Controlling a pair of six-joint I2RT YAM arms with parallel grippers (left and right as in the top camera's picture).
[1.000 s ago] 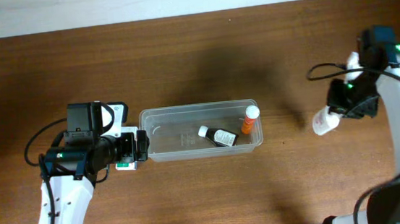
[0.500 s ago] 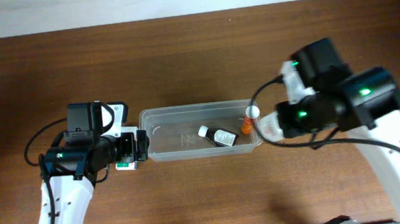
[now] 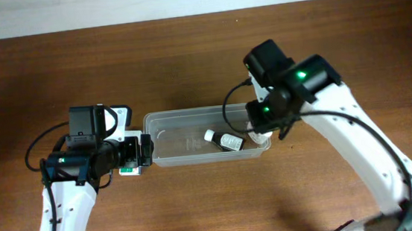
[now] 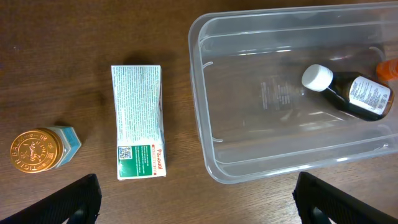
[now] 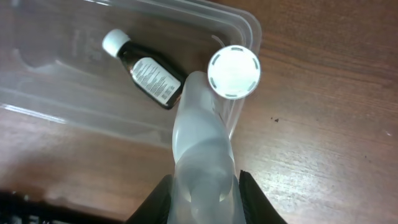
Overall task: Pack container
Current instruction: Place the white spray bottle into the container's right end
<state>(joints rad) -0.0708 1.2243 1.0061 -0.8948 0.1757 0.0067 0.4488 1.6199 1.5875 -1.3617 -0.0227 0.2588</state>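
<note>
The clear plastic container [image 3: 194, 155] lies at the table's middle; it also shows in the left wrist view [image 4: 202, 118] and the right wrist view [image 5: 56, 102]. In it lie a dark bottle with a white cap [image 3: 227, 140] [image 4: 351, 93] [image 5: 149, 74] and, at its right end, an upright orange bottle [image 4: 388, 67] whose white cap [image 5: 234, 71] faces up. My right gripper [image 3: 266, 118] [image 5: 202, 196] is shut on a translucent white bottle [image 5: 202, 149], held over the container's right end. My left gripper [image 3: 143, 151] [image 4: 199, 205] is open and empty, at the container's left end.
A white-and-green carton [image 4: 138, 121] lies on the wood just left of the container, partly under my left gripper in the overhead view [image 3: 127, 169]. A small jar with a gold lid [image 4: 36, 149] stands left of the carton.
My right arm has swung left from the table's right side, carrying the white bottle to above the container's right end. The left arm has not moved.
</note>
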